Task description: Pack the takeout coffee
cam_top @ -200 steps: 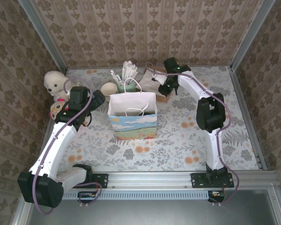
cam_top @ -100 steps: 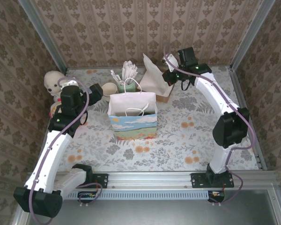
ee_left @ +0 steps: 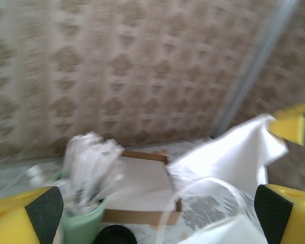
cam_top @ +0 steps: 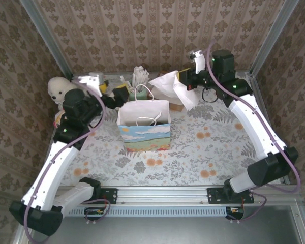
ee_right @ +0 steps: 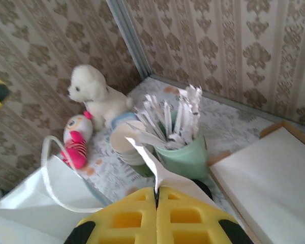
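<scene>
Left jaws released, spread wide and empty, black-tipped yellow pads hovering by the far left corner of the bag. Right jaws clenched on a white napkin, held above the napkin box with the sheet hanging loose. Coffee: I caught only the edge of its black lid, low on the tabletop just beside the mint cup of white sticks, near the box. A cup stack sat touching the mint cup. A plush dog and a small striped toy were in the far left corner.
</scene>
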Controlling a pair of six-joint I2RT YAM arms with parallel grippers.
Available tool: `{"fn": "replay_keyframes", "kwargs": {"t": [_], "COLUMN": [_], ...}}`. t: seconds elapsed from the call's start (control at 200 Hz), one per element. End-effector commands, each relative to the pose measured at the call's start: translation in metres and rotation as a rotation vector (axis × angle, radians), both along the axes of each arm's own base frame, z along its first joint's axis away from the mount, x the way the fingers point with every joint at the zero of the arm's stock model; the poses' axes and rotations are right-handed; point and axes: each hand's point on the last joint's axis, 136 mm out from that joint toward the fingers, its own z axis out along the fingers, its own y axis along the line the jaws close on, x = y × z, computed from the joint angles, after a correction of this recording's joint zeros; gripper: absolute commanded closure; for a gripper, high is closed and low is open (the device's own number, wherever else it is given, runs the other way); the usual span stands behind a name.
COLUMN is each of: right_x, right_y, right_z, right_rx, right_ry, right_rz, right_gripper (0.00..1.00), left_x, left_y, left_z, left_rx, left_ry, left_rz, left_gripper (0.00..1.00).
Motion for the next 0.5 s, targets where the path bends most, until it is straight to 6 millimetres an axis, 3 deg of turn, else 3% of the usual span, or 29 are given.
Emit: {"fn": "replay_keyframes", "kwargs": {"t": [0.0,0.205,0.27,0.34,0.43,0.47,0.495], "right_x": [-0.017,-0.044,-0.054,-0.065,-0.075,-0.078,-0.090], "right_y": [0.005,0.022,0.029,0.037,0.046,0.049,0.046], "right_z": [0.024,0.052,0.062,0.070,0.076,0.079,0.090], "right_rx": [0.084,0.178,0.197,0.206,0.212,0.212,0.215], "right_ry": [-0.008,0.000,0.000,-0.010,-0.018,-0.024,-0.054], "right_rz": [0.022,0.140,0.188,0.227,0.268,0.278,0.282], "right_gripper": [1.00,1.00,1.00,1.00,1.00,1.00,1.00], "left_x": [-0.038,-0.076,-0.078,-0.061,-0.020,-0.010,-0.008], "left_y": [-0.052,-0.109,-0.122,-0.129,-0.127,-0.126,-0.126], "left_z": [0.032,0.040,0.036,0.034,0.040,0.043,0.044], "left_rx": [0.114,0.223,0.280,0.342,0.401,0.428,0.444], "left_ry": [-0.211,-0.345,-0.381,-0.419,-0.450,-0.460,-0.468], "left_rz": [-0.273,-0.658,-0.720,-0.668,-0.483,-0.443,-0.441], "left_gripper": [0.00,0.00,0.00,0.00,0.00,0.00,0.00]}}
